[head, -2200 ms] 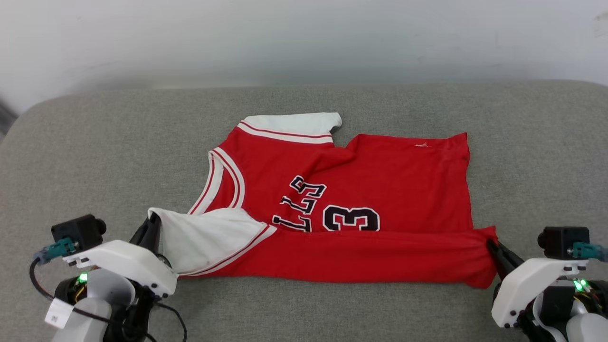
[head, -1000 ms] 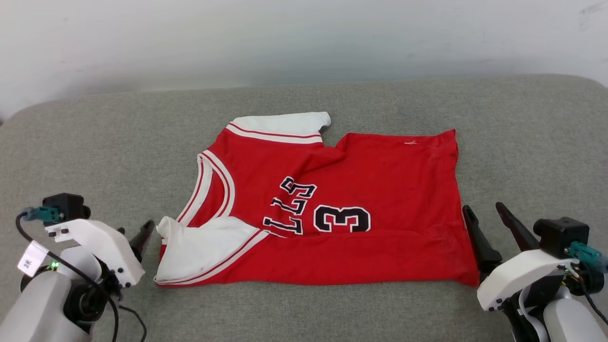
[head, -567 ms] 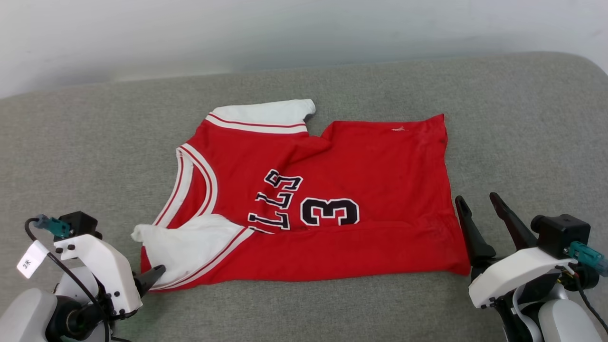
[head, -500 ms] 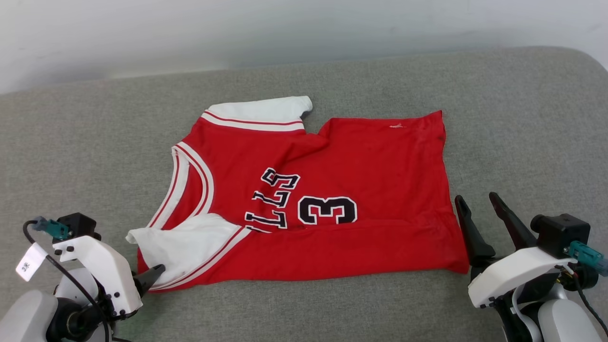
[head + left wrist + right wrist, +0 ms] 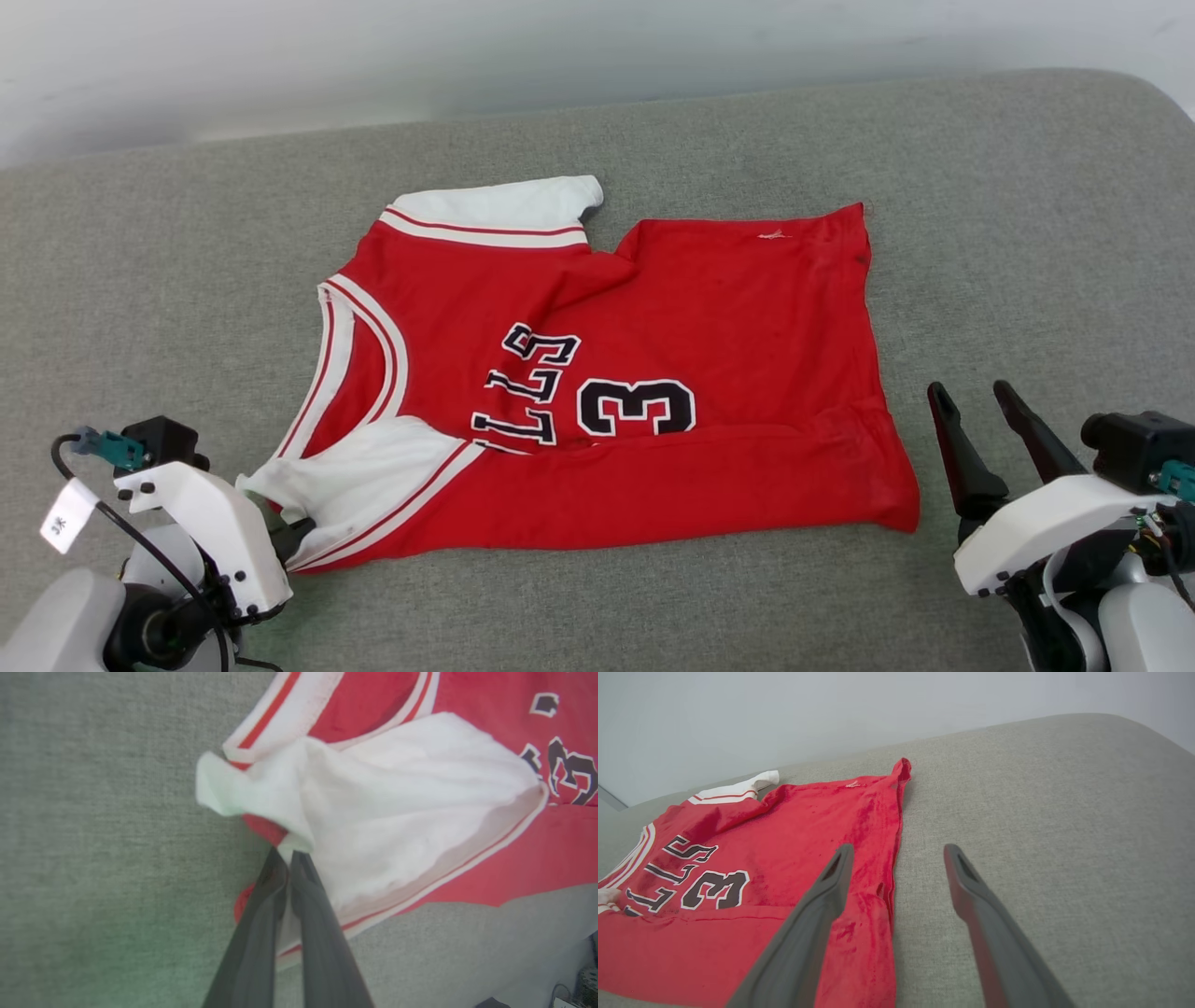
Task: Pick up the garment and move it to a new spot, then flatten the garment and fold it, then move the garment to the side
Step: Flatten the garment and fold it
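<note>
Left gripper (image 5: pixel 289 853) was pinched shut on the garment (image 5: pixel 653 327), right gripper (image 5: pixel 971 390) was raised with both fingers (image 5: pixel 962 457) spread wide, pointing forward.

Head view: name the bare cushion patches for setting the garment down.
Bare: the cushion right of the garment, beyond the open right pincer; the strip between garment and wall; the left end. Crowded: near-left corner, where the left pincer pinches the sleeve.

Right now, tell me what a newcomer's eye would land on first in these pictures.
First, the red garment with its black "3" print, spread across the middle of the grey cushion, its near edge folded over. Next, the left gripper at the garment's near left corner, shut on the white sleeve and bunching it. The right gripper stands open beside the garment's right edge.
</note>
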Tool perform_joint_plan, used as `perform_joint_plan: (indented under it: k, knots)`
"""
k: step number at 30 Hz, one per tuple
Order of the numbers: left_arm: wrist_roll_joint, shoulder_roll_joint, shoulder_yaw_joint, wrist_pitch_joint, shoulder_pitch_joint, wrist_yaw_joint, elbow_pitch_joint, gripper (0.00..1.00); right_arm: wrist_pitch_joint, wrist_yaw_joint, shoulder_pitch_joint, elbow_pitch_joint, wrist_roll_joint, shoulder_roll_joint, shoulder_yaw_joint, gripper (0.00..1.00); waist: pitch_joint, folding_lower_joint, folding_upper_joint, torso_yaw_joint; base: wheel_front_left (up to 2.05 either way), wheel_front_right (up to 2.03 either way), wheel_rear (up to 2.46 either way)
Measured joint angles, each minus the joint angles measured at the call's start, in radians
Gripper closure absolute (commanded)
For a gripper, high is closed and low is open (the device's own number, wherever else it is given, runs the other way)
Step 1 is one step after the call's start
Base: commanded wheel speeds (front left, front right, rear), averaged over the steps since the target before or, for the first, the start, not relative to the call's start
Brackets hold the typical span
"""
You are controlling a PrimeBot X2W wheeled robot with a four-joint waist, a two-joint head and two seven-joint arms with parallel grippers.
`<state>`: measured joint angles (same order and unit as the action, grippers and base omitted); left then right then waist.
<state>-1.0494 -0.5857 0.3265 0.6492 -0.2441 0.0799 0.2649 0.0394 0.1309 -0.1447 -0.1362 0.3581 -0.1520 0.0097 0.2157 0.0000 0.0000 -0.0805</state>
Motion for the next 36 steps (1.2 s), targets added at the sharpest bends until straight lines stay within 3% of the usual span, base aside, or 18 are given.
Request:
perform_joint_plan:
  k: [4, 13, 23, 25, 26, 36]
  knots:
    - [0.027, -0.005, -0.003, -0.050, 0.006, -0.009, -0.018, 1.00, 0.111, 0.000, 0.000, 0.001, 0.041, -0.020, -0.007, 0.00, -0.010, 0.0000, 0.0000, 0.007, 0.00, 0.00, 0.00]
    - [0.071, -0.037, -0.025, -0.115, 0.020, 0.017, -0.153, 1.00, 0.509, 0.000, -0.016, 0.009, 0.109, -0.096, 0.050, 0.00, -0.013, 0.0000, 0.0000, 0.029, 0.00, 0.00, 0.00]
    - [0.077, -0.029, -0.017, -0.125, 0.020, 0.018, -0.201, 1.00, 0.630, 0.000, -0.115, -0.121, 0.128, -0.091, 0.118, 0.00, 0.026, 0.0001, 0.0000, 0.055, 0.00, 0.00, 0.00]
    - [0.077, -0.027, -0.017, -0.126, 0.019, 0.018, -0.201, 1.00, 0.645, 0.000, -0.125, -0.137, 0.138, -0.094, 0.128, 0.51, 0.031, 0.0001, 0.0000, 0.058, 0.00, 0.00, 0.00]
    - [0.077, -0.027, -0.016, -0.126, 0.019, 0.019, -0.201, 1.00, 0.650, 0.000, -0.130, -0.142, 0.144, -0.095, 0.131, 1.00, 0.032, 0.0000, 0.0000, 0.058, 0.00, 0.00, 0.00]
    - [0.046, -0.006, -0.029, -0.147, 0.075, 0.029, -0.204, 1.00, 0.643, 0.000, -0.135, -0.131, 0.186, -0.105, 0.146, 1.00, 0.005, 0.0001, 0.0000, 0.049, 0.00, 0.00, 0.00]
